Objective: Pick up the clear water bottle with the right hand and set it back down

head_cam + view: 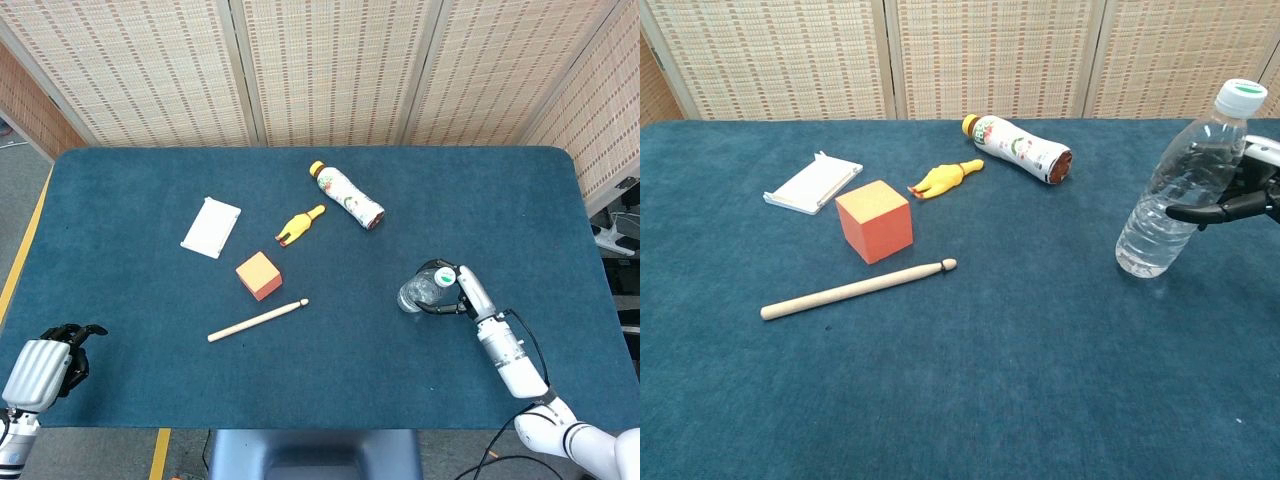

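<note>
The clear water bottle with a white and green cap leans to the right at the table's right side, its base low over the blue cloth or touching it. My right hand grips its upper half from the right, dark fingers wrapped around it. From the head view, the bottle sits just left of the right hand. My left hand hovers over the table's near left corner, fingers curled in with nothing in them.
A labelled drink bottle lies at the back centre. A yellow rubber chicken, an orange cube, a wooden stick and a white plastic tray are spread over the left half of the blue table.
</note>
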{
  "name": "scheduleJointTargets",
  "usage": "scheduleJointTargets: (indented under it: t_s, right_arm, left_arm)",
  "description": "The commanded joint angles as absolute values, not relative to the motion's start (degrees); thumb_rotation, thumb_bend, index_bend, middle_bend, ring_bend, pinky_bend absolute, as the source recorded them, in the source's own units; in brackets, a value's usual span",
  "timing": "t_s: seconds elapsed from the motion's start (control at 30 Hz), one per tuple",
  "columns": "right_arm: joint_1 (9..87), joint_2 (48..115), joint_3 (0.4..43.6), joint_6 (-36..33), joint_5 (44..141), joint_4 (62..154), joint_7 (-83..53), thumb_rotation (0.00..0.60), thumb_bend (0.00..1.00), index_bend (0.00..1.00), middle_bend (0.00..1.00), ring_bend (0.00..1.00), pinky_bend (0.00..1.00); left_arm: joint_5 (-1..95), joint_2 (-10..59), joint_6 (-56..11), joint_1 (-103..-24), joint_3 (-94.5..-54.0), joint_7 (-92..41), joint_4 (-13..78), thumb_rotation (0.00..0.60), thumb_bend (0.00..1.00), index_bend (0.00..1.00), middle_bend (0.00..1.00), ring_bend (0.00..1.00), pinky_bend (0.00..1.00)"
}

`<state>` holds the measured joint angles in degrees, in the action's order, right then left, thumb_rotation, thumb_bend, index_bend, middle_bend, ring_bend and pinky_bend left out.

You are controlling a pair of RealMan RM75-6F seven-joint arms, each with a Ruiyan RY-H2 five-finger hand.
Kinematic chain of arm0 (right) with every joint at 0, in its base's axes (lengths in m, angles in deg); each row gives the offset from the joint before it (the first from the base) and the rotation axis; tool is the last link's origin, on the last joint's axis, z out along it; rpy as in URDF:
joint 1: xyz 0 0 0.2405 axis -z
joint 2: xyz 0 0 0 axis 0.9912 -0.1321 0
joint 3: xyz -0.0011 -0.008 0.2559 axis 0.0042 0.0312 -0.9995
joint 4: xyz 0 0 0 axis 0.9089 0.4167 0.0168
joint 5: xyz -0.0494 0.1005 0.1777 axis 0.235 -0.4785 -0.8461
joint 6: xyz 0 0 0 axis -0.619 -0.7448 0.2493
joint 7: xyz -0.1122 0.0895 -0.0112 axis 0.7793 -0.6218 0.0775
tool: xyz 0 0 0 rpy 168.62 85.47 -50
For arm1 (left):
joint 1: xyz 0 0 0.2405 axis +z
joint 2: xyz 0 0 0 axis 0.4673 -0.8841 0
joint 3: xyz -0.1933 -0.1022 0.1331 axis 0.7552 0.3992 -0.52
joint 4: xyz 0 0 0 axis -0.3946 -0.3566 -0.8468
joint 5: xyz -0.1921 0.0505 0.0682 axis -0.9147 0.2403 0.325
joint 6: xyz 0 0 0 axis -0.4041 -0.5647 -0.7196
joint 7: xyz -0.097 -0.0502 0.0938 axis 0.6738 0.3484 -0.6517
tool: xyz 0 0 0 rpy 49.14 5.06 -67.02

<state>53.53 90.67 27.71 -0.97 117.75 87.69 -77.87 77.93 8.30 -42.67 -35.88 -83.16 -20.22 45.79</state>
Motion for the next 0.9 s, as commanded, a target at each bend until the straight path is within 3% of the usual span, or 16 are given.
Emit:
scheduleJointTargets:
  t_s: [0.03, 0.07, 0.13, 0.2, 0.27, 0.43, 0.67, 0.9]
  right_arm:
    - [52.86, 90.34, 29.62, -1.2, 119.92, 87.06, -80.56, 0.6, 0.3, 0.52, 0.54, 0.37, 0.44]
    - [52.73, 90.14, 30.15, -0.92, 120.65, 86.91, -81.99, 0.6, 0.27, 0.38, 0.42, 0.24, 0.34]
    - [52.48, 89.7, 31.12, -0.52, 121.78, 86.47, -85.38, 0.6, 0.22, 0.21, 0.27, 0.07, 0.2]
    - [52.43, 89.59, 31.47, -0.22, 122.04, 85.96, -87.31, 0.6, 0.2, 0.09, 0.15, 0.0, 0.12]
    - [52.36, 89.43, 32.0, -0.07, 122.42, 84.94, -87.34, 0.6, 0.19, 0.02, 0.1, 0.0, 0.12]
    - [52.8, 89.11, 31.71, 1.64, 121.99, 83.38, -84.37, 0.6, 0.13, 0.0, 0.01, 0.0, 0.11]
    - [53.87, 87.11, 31.77, 3.51, 121.52, 84.31, -79.87, 0.6, 0.1, 0.0, 0.0, 0.0, 0.11]
    - [57.96, 78.41, 34.24, 6.49, 121.8, 92.5, -63.68, 0.6, 0.1, 0.0, 0.0, 0.0, 0.11]
  left_arm:
    - [77.9, 8.28, -42.68, -35.87, -83.15, -20.23, 45.82, 0.6, 0.46, 0.36, 0.45, 0.34, 0.42]
    - [77.89, 8.28, -42.69, -35.86, -83.15, -20.21, 45.83, 0.6, 0.46, 0.36, 0.45, 0.34, 0.42]
    - [77.88, 8.26, -42.65, -35.88, -83.16, -20.2, 45.83, 0.6, 0.46, 0.36, 0.45, 0.34, 0.42]
    - [77.9, 8.26, -42.63, -35.87, -83.19, -20.21, 45.84, 0.6, 0.46, 0.36, 0.45, 0.34, 0.42]
    - [77.91, 8.24, -42.58, -35.9, -83.21, -20.24, 45.86, 0.6, 0.46, 0.36, 0.45, 0.34, 0.42]
    - [77.95, 8.23, -42.58, -35.92, -83.22, -20.33, 45.88, 0.6, 0.46, 0.36, 0.45, 0.34, 0.42]
    - [77.95, 8.23, -42.51, -35.93, -83.25, -20.62, 46.03, 0.6, 0.46, 0.36, 0.45, 0.34, 0.42]
    - [77.59, 8.17, -42.71, -35.75, -83.11, -20.16, 45.93, 0.6, 0.46, 0.36, 0.45, 0.34, 0.42]
